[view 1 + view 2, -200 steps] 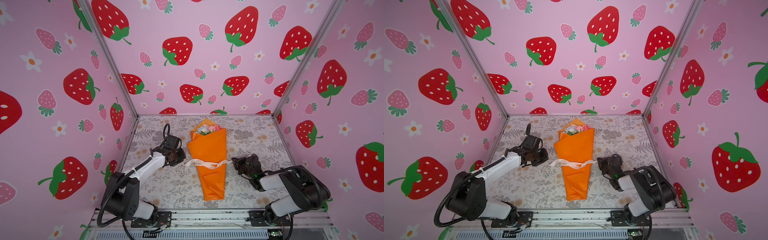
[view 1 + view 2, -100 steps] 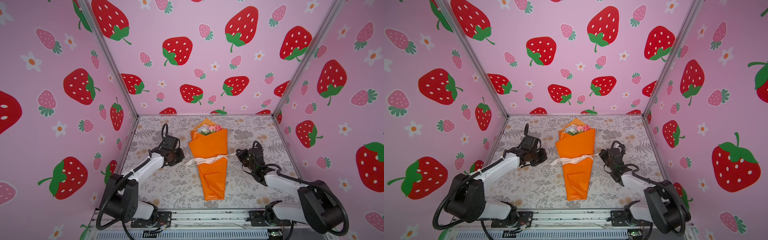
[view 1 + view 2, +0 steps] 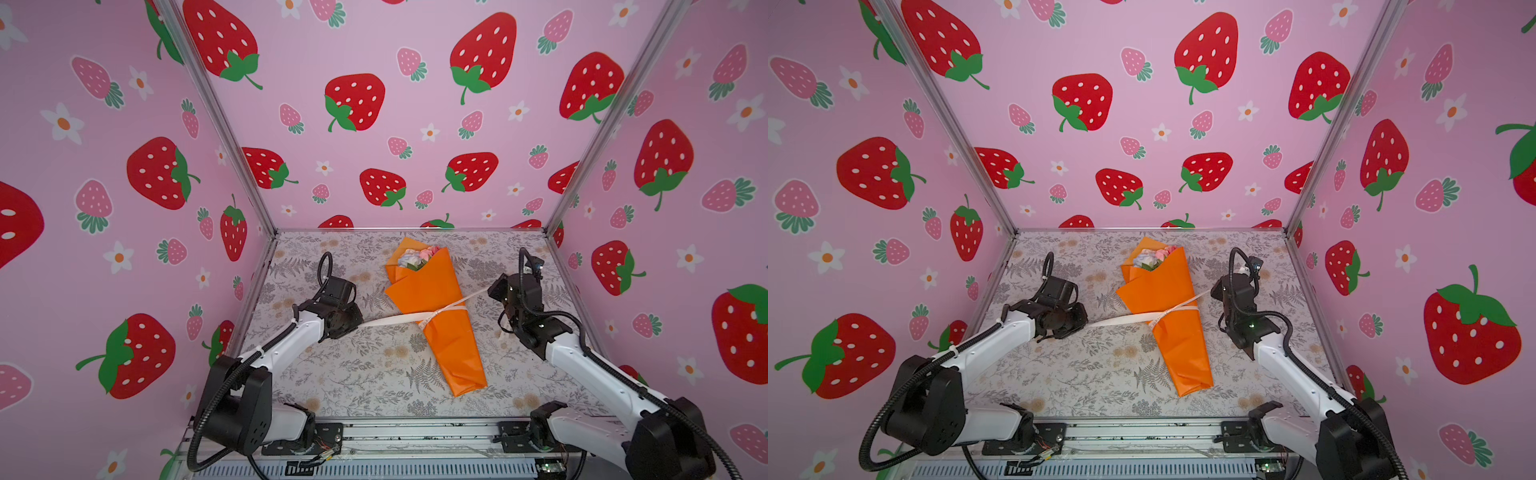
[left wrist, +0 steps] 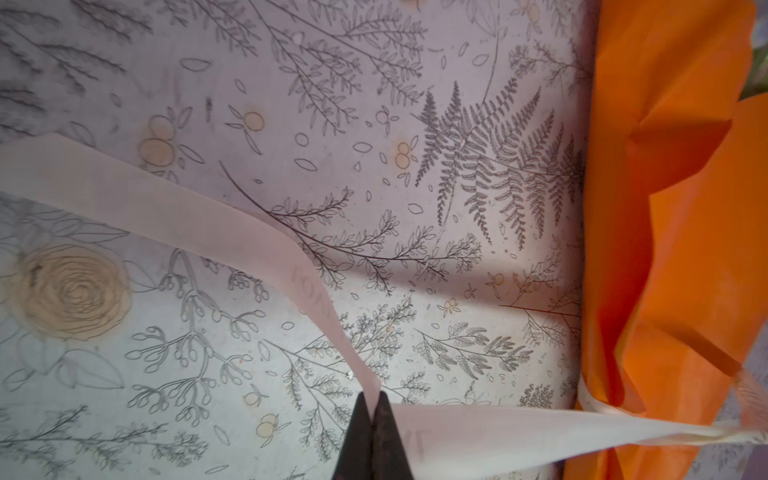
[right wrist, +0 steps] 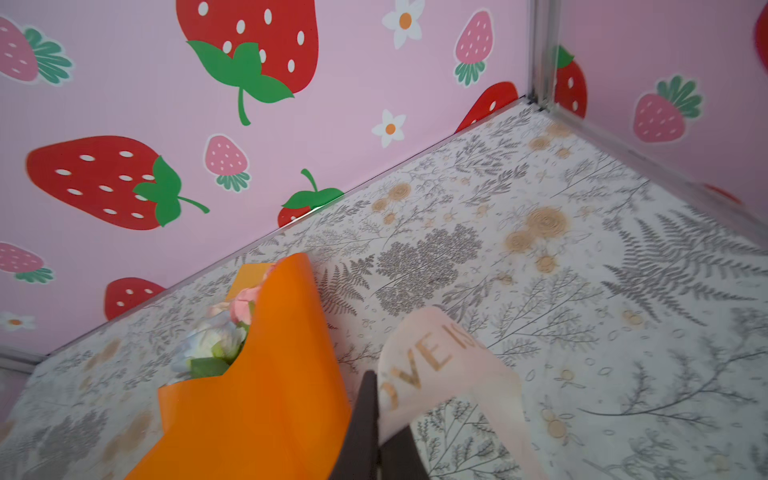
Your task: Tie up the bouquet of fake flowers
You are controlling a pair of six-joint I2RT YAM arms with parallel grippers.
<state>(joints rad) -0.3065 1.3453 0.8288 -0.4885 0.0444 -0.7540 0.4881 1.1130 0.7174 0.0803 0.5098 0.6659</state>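
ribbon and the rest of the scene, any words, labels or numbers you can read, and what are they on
"VE IS": gold letters on the cream ribbon, in the right wrist view; a rounded letter before them is cut off.
Faint letters on the same ribbon in the left wrist view: too faint to read.
Nothing else readable in any view.

On the table [image 3: 353,374], the bouquet [image 3: 432,307] lies between my left gripper [image 3: 358,322] and my right gripper [image 3: 492,291], wide end farther from me. The ribbon [image 3: 390,320] runs across it, one end in each gripper.
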